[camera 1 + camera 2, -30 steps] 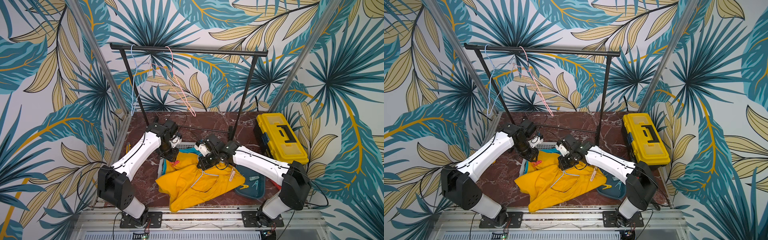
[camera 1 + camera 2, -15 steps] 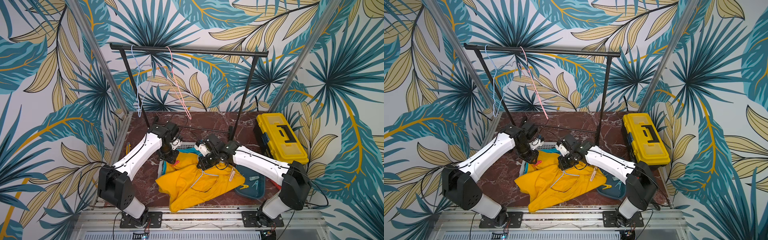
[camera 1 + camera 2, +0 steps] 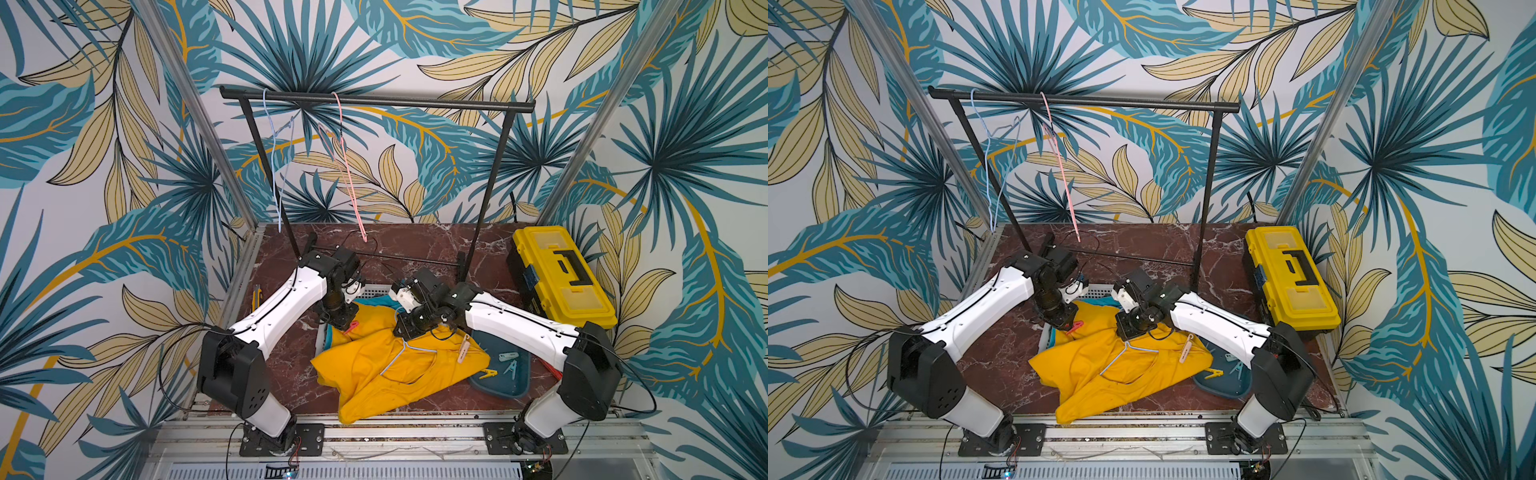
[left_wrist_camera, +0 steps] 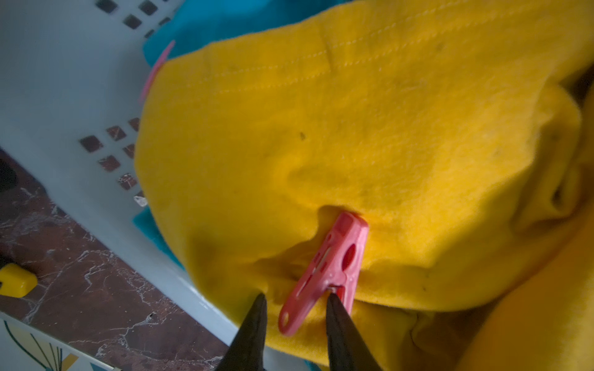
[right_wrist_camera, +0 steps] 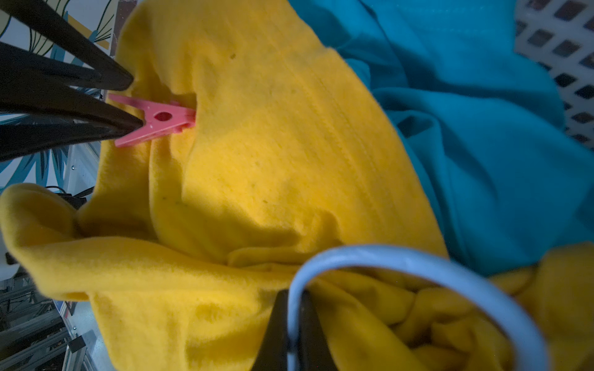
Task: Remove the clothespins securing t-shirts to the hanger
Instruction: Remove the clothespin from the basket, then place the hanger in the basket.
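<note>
The left gripper point(image 4: 295, 302) is reaching in beside the rim of the white basket point(image 4: 64, 80), its fingers point(image 4: 257, 321) standing apart on either side of the red-pink clothespin point(image 4: 331, 260). The pin is biting a fold of the yellow t-shirt point(image 4: 353, 128). Its long axis is running in line with the fingers, with the clamping end pointing away into the cloth and the handle end pointing back between them.

The left wrist view is showing a gap between one finger and the handle, while the other finger is touching it. The right wrist view is showing the same pin point(image 5: 157, 120) side-on, its handles splaying in a V.

The right gripper point(image 5: 294, 295) is clamping its fingers point(image 5: 273, 337) together on the wire of the light blue hanger point(image 5: 418, 266), with the turquoise t-shirt point(image 5: 466, 112) lying alongside.

Only the top views are showing the pale peach clothespin point(image 3: 463, 349), which is lying on the yellow shirt with its length running roughly front to back. They are also showing the dark tray point(image 3: 511, 388) sitting on the worktop point(image 3: 291, 374), holding teal clothespins point(image 3: 509, 356) and a yellow clothespin point(image 3: 489, 374).
</note>
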{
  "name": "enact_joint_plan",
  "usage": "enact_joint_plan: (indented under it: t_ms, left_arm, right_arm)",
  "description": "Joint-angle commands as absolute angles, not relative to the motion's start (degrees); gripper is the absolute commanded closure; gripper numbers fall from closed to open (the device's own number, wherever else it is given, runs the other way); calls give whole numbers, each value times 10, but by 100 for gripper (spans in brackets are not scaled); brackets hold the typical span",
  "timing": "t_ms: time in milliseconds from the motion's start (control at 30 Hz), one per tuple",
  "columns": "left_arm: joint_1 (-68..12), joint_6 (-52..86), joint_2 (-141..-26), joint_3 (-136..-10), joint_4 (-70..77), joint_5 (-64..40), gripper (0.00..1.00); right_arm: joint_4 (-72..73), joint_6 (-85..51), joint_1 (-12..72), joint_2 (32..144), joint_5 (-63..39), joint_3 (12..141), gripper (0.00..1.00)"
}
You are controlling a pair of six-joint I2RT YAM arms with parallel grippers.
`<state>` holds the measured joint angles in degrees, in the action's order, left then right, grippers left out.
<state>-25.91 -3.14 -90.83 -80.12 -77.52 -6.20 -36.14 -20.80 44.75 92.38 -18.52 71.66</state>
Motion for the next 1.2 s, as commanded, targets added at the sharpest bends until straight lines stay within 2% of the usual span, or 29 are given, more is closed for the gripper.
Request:
enact_joint_plan:
  t_ms: [0, 133, 300, 367, 600, 933, 1167]
  left_arm:
    - [-263, -37, -919, -818, -779, -54, 72]
    - [-264, -38, -926, -820, -780, -52, 78]
    - [-265, -36, -929, -826, -781, -49, 94]
    - [-265, -34, -928, -833, -781, -49, 98]
    - [-266, -8, -915, -887, -783, -23, 100]
    - [-265, 19, -905, -938, -798, 77, 100]
    - [-265, 31, -879, -948, -812, 129, 100]
  right_arm:
    - [-348, -218, 446, 911, -189, 702, 100]
    - [-346, -220, 446, 909, -189, 702, 100]
    - [-349, -213, 446, 912, -192, 707, 100]
    - [-364, -201, 446, 920, -193, 720, 100]
    - [-385, -158, 446, 938, -197, 798, 100]
    - [-365, -116, 444, 1039, -205, 956, 100]
    - [-297, -150, 435, 1113, -240, 965, 100]
